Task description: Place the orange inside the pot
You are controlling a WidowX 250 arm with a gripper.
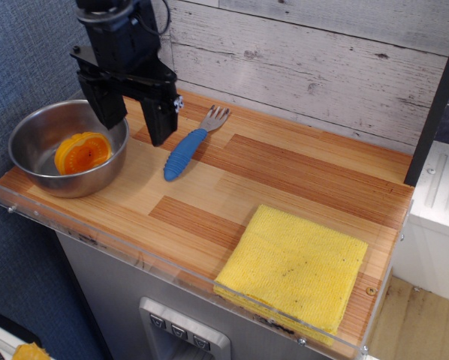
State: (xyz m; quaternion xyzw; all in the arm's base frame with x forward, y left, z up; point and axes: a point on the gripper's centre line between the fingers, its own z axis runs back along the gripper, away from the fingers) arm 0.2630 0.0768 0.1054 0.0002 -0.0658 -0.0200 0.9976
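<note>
The orange (82,152), a bright toy half with its cut face up, lies inside the pot (34,129), a shiny steel bowl at the left end of the wooden counter. My black gripper (137,127) hangs above the counter just right of the pot's rim. It is open, fingers spread wide, and nothing is between them. It touches neither the orange nor the pot.
A fork with a blue handle (187,151) lies just right of the gripper. A square yellow cloth (293,266) sits at the front right. A clear plastic lip runs along the counter's front edge (172,266). A dark post (143,52) stands behind.
</note>
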